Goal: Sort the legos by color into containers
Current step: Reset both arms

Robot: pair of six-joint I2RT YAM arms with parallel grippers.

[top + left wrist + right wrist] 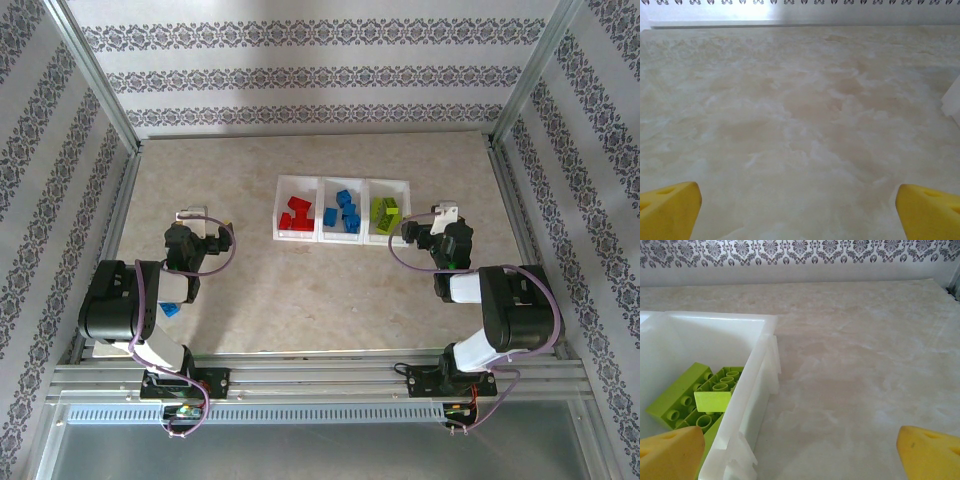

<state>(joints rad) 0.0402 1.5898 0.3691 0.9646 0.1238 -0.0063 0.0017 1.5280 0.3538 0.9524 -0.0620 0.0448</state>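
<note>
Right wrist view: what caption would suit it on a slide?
Open right gripper beside the tray, lime green legos in its end compartment, marbled table beyond.

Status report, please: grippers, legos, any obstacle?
Left gripper and right gripper open, empty. Legos sorted by color in tray. One blue brick loose beside left arm. No obstacle.

table (pixel 800 125): is showing a smooth, matt, marbled beige surface
containers (pixel 747 405): are looking like thin, whitish, faintly glossy plastic
legos (pixel 677 397): are gleaming as smooth, hard plastic
right gripper (pixel 800 452) pads (pixel 925 452): are appearing matt yellow, finely grainy
frame rails (pixel 320 378): are looking like brushed, dull-shining metal
</note>
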